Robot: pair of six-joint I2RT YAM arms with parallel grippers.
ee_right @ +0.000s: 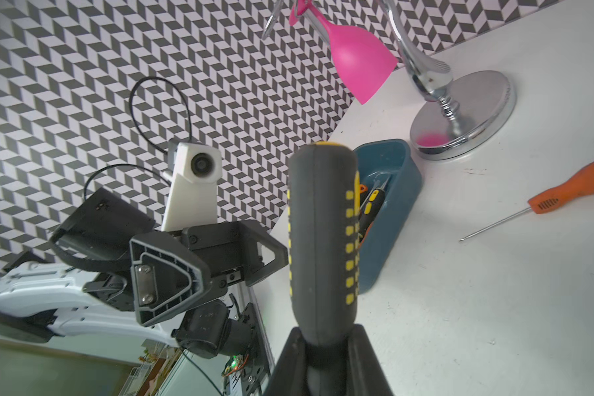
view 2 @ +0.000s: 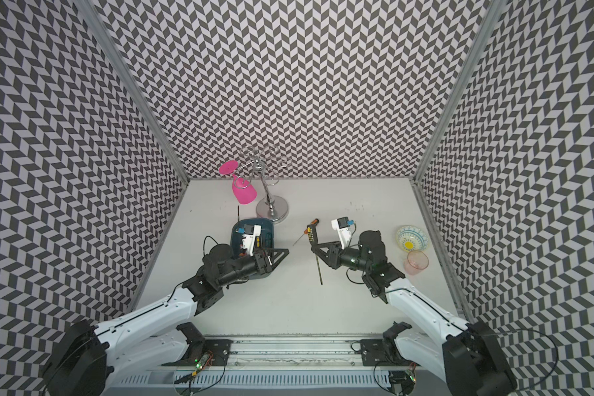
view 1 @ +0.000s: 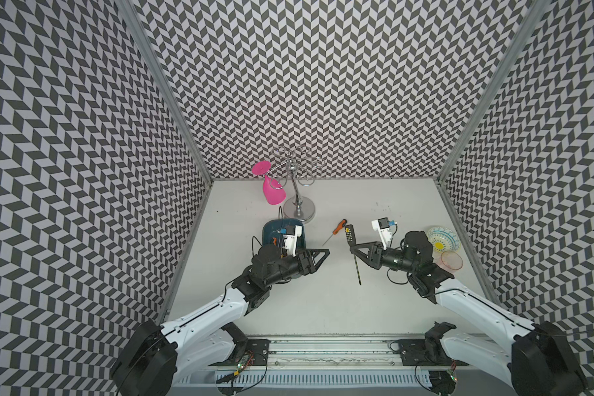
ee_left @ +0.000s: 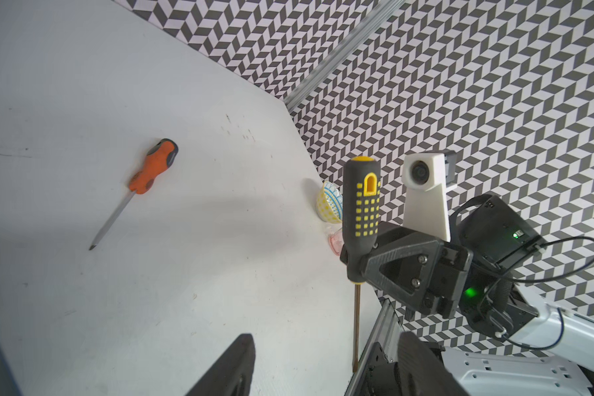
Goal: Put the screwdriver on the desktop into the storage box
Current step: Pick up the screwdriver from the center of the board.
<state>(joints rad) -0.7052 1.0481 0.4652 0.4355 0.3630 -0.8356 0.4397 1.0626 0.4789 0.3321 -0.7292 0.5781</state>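
Observation:
My right gripper (ee_right: 328,332) is shut on the lower end of a black-and-yellow screwdriver (view 1: 350,236), which it holds raised above the desktop (view 1: 288,301) with the shaft pointing toward the front. An orange screwdriver (view 1: 340,226) lies flat on the desktop just behind it, seen also as the orange screwdriver (ee_left: 155,164) in the left wrist view. The teal storage box (ee_right: 388,219) sits at the left with several screwdrivers inside, and my left arm partly covers the storage box (view 1: 271,228) in both top views. My left gripper (ee_left: 326,339) stands open and empty just right of the box.
A chrome cup rack (view 1: 299,205) with a pink glass (view 1: 272,192) hanging on it stands behind the box. A patterned bowl (view 1: 443,240) and a clear pink cup (view 1: 451,260) sit by the right wall. Patterned walls enclose three sides.

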